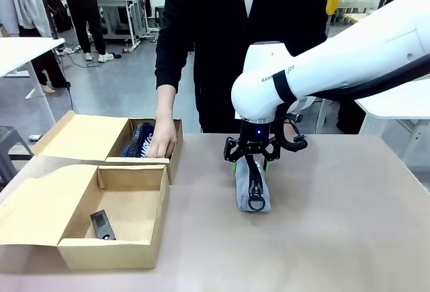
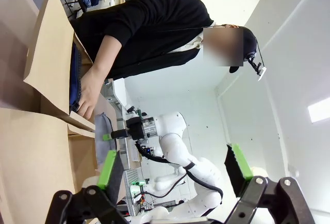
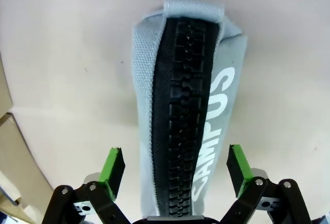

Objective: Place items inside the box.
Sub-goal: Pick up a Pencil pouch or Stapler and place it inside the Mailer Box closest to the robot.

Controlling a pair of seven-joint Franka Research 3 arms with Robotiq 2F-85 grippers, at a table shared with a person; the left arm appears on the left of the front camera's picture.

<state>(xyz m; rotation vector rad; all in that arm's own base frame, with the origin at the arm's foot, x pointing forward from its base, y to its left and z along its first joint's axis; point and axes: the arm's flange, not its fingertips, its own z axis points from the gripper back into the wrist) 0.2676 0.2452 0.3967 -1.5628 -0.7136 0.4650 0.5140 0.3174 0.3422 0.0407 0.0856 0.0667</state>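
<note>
From the front, right of the box [image 1: 111, 255], the right gripper [image 1: 251, 168] straddles the pencil case [image 1: 255, 198] on the table [image 1: 336, 231]. A stapler [image 1: 102, 225] lies in the box, and a person's hand [image 1: 162, 146] reaches into the far box [image 1: 177, 131].
Left wrist: the left gripper [image 2: 175, 170] has its jaws wide apart.
Right wrist: the pads [image 3: 113, 165] sit parted, just clear of the pencil case [image 3: 180, 105].

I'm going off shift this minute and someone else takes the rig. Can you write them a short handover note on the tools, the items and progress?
Right tool: open, down astride the grey pencil case on the table, one pad on each side, not gripping yet.
Left tool: open, empty.
Done: the black stapler lies in the near cardboard box. The navy pouch sits in the far box, with the person's hand on it.
Left: close on the pencil case and carry it into the box.
</note>
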